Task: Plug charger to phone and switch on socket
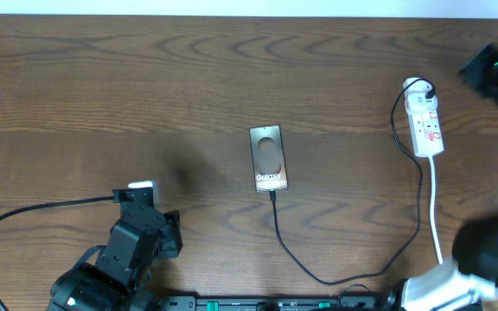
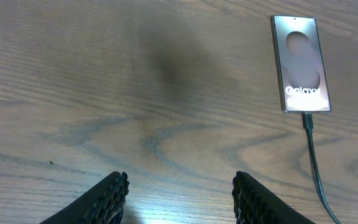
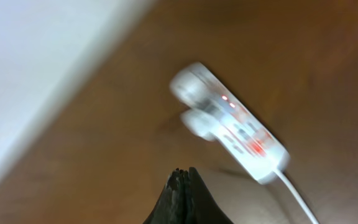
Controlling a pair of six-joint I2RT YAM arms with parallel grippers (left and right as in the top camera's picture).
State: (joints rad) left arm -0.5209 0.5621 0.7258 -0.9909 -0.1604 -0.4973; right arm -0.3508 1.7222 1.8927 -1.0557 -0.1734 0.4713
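From overhead we see the left arm (image 1: 132, 238) crouched low at the near-left of the table (image 1: 102, 86). The right arm (image 1: 495, 65) is blurred and reaches out beside the socket (image 1: 426, 121). The phone (image 1: 268, 158) lies flat between them, with the charger (image 1: 301, 259) meeting its near edge.

On the left wrist we find the left gripper (image 2: 179, 183) half spread and empty over bare wood, the phone ahead to its right.

On the right wrist the right gripper (image 3: 182, 174) is pinched together, holding nothing. The blurred socket lies just ahead to its right, red lights showing.
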